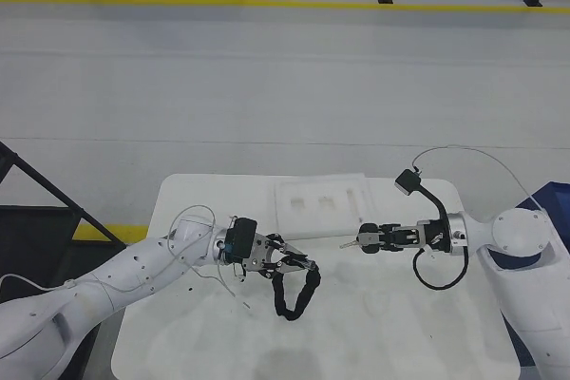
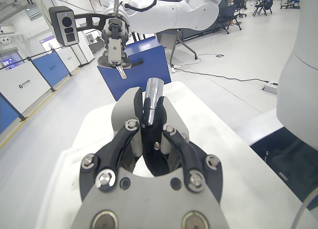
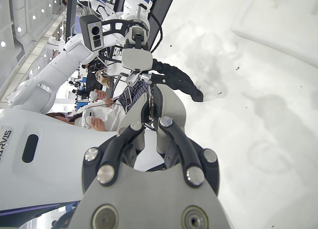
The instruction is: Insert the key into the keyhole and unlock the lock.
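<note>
Chrome lock barrel (image 2: 153, 93), with a black sheathed cable loop (image 1: 299, 294) hanging below it. Clamped in the left gripper (image 2: 149, 105), closed firmly on the barrel and held above the white table (image 1: 218, 332), keyhole end facing the other arm. Key (image 2: 121, 72) pinched by its head in the right gripper (image 1: 363, 240), closed tight, blade sticking out toward the lock. Key tip near the barrel mouth, still apart. White foam tray (image 1: 323, 204) with cut-out pockets lying on the table beyond both grippers.
</note>
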Controlling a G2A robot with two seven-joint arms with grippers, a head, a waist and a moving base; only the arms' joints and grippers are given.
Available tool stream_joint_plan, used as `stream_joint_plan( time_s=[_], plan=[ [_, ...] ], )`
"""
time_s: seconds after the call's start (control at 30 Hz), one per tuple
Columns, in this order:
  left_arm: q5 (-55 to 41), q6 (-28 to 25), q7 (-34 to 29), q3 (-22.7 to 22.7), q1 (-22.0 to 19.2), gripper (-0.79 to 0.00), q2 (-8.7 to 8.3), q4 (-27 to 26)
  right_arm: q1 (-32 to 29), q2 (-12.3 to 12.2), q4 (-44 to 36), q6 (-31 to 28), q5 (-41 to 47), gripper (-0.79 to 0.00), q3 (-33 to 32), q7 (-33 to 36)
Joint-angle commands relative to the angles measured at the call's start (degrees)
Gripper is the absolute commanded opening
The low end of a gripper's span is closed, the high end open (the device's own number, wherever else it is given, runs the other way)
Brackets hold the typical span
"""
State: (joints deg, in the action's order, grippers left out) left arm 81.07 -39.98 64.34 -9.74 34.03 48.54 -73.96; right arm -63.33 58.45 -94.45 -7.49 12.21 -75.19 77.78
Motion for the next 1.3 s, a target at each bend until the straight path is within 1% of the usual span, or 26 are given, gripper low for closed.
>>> stream_joint_plan(
  time_s=[0.0,0.1,0.23,0.33,0.43,0.57,0.67,0.8,0.97,1.1,1.27],
  plan=[
    [0.0,0.0,0.0,0.0,0.0,-0.785,0.00,0.0,0.0,0.0,0.0,0.0,0.0,-0.785,0.0,0.0],
    [-0.6,0.0,-0.3,-0.1,0.5,-0.785,0.03,-0.3,-0.5,0.0,-0.3,0.3,-0.4,-0.785,0.2,-1.5],
    [-3.4,0.5,0.3,-2.0,2.2,-0.785,0.11,-0.7,-1.3,-0.2,-2.2,1.8,-0.2,-0.785,-0.1,-2.3],
    [-5.8,1.4,1.3,-3.1,3.3,-0.785,0.77,0.0,-2.2,-0.6,-5.1,2.8,-1.3,-0.785,-0.7,-2.7],
    [-5.4,2.3,1.9,-3.7,3.8,-0.785,2.07,0.7,-3.6,-1.0,-8.5,3.5,-3.9,-0.785,-1.6,-3.7],
    [-4.5,4.0,3.9,-3.9,3.9,-0.785,4.39,2.3,-6.0,-1.4,-13.0,3.9,-5.1,-0.785,-3.2,-4.9],
    [-4.5,5.3,5.2,-3.5,3.8,-0.785,6.30,5.0,-7.6,-1.7,-15.6,3.8,-6.8,-0.785,-4.4,-7.0],
    [-4.8,5.6,5.6,-2.9,3.1,-0.785,8.76,8.2,-9.4,-2.0,-18.1,4.2,-9.0,-0.785,-5.3,-9.8],
    [-2.5,8.9,8.8,-1.9,2.1,-0.785,11.26,12.4,-10.9,-2.2,-19.9,5.0,-10.8,-0.785,-5.6,-12.0],
    [0.8,13.4,13.4,-0.9,1.6,-0.785,12.97,16.0,-11.4,-2.3,-20.5,6.2,-11.9,-0.785,-5.5,-14.1],
    [0.7,13.7,13.6,-0.9,1.6,-0.785,13.11,16.3,-11.4,-2.3,-20.5,6.2,-11.9,-0.785,-5.5,-14.1]
  ],
)
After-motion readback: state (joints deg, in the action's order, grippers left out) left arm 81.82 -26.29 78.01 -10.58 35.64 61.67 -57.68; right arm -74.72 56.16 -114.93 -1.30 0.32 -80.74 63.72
